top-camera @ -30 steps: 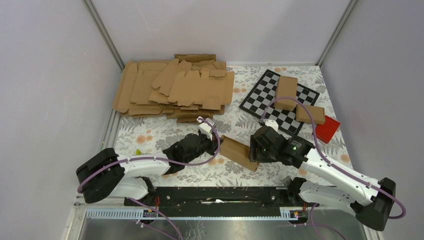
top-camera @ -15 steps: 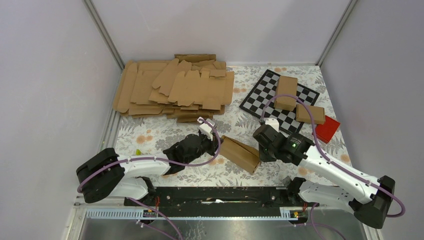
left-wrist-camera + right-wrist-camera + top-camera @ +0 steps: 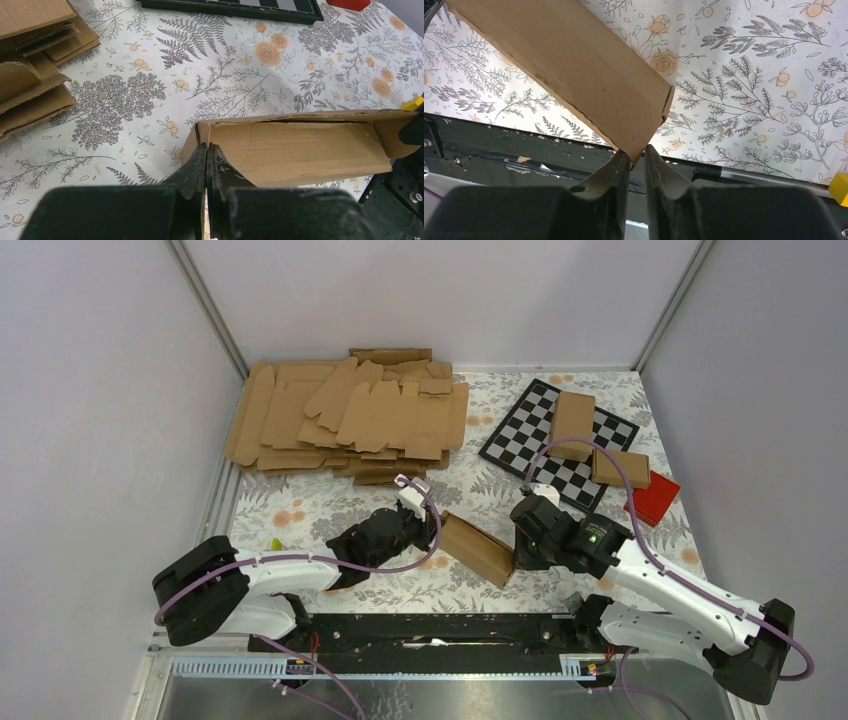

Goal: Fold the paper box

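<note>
so a sec ago the right gripper (image 3: pixel 633 154) sat over the end of the plain brown cardboard paper box (image 3: pixel 477 548) with wider jaws. now it's backed out to the box's right end, jaws nearly together, nipping a corner. left gripper (image 3: pixel 207 150) is fully closed on the flap edge at the other end. the box is held between them above the floral tablecloth (image 3: pixel 320 505), near the front. looks like a re-grip for the next fold.

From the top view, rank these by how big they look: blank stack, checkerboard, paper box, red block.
1. blank stack
2. checkerboard
3. paper box
4. red block
The last two are fairly close, but the box looks somewhat larger.
</note>
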